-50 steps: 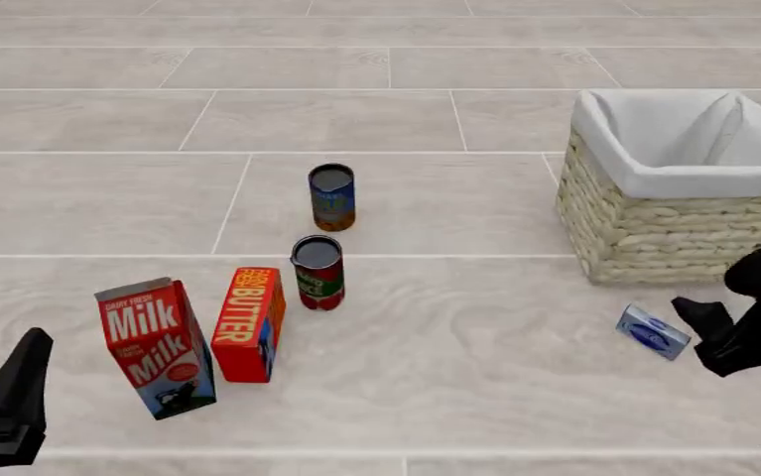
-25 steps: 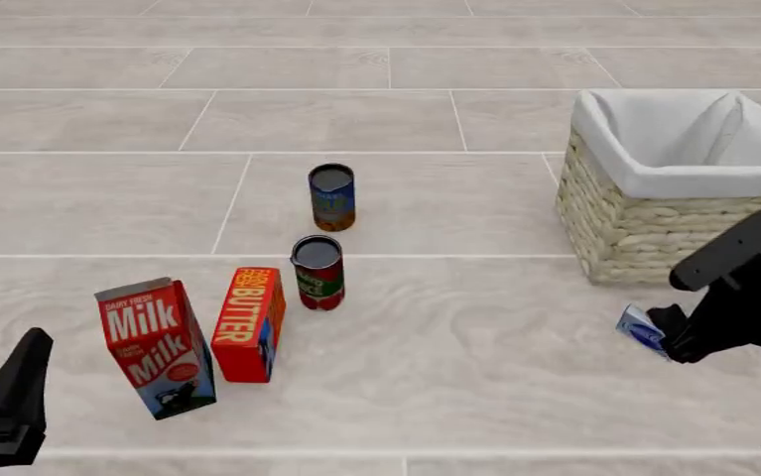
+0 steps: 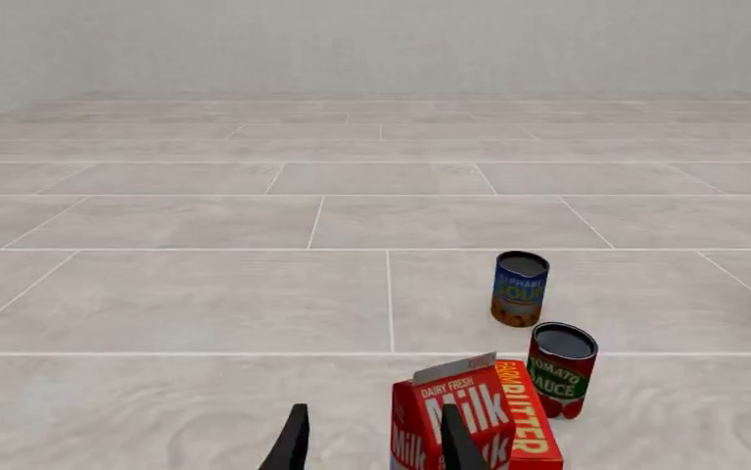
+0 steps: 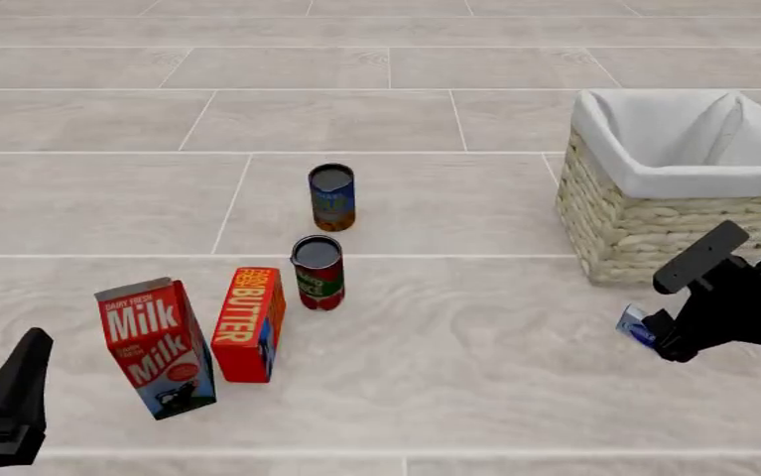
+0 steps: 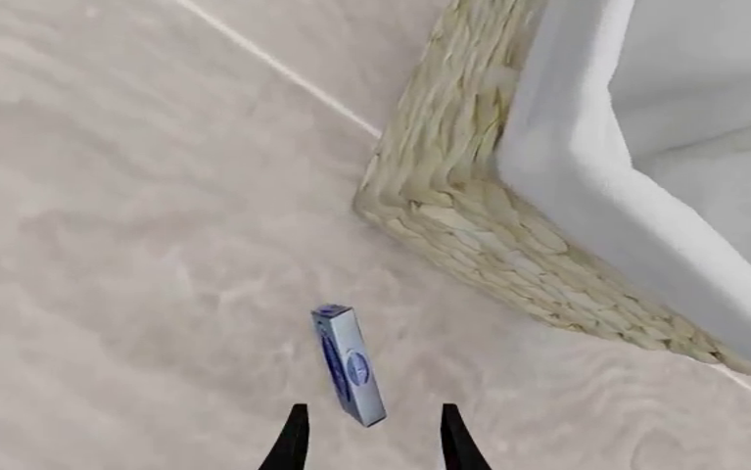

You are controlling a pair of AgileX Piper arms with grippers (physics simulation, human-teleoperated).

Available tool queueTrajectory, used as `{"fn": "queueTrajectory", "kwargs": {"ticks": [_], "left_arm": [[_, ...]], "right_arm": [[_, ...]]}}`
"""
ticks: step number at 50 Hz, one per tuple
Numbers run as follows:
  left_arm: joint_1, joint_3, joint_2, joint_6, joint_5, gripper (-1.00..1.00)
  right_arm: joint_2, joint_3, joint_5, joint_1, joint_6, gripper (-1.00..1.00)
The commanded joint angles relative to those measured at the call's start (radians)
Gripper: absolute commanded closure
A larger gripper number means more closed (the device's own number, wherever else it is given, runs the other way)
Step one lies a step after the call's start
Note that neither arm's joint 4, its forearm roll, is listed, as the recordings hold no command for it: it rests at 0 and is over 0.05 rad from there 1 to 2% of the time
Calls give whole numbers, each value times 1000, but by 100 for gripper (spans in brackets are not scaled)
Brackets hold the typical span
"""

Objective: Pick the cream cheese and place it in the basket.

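Observation:
The cream cheese (image 5: pixel 349 364), a small pale blue box with a dark blue label, stands on edge on the floor close to a corner of the basket (image 5: pixel 480 206). My right gripper (image 5: pixel 371 446) is open and points down at it, the box lying just past the fingertips and in line with the gap. In the front view the right gripper (image 4: pixel 660 333) covers most of the cream cheese (image 4: pixel 633 322), in front of the wicker basket (image 4: pixel 632 233) with its white lining. My left gripper (image 4: pixel 26 362) rests open at the lower left, holding nothing.
A red milk carton (image 4: pixel 155 347) and an orange-red butter box (image 4: pixel 250 322) stand at the near left. A tomato sauce can (image 4: pixel 317 272) and a blue can (image 4: pixel 332 197) stand upright mid-floor. The left wrist view shows the milk carton (image 3: pixel 460 426) just beyond the left gripper (image 3: pixel 372 446).
My right gripper has swung in from the right and over the cream cheese, now hiding most of it in the front view. The left arm and the other objects have not moved.

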Motion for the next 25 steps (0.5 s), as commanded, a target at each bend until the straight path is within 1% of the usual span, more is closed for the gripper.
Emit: {"fn": "queueTrajectory", "kwargs": {"ticks": [1,7,14,19,23,25], "left_arm": [[0,0,0,0,0,-100],[0,0,0,0,0,-100],[0,0,0,0,0,-100],[0,0,0,0,0,-100],[0,0,0,0,0,-100],[0,0,0,0,0,-100]], "right_arm": [[83,-33,-19,-23,-12,-100],[127,-34,-44,-21,-7,-100],[187,-39,-60,-4,17,-100],[233,-53,-79,-11,30,-100],[260,-51,-98,-16,26,-100],[270,-52,-102,-12,35,-100]]}}
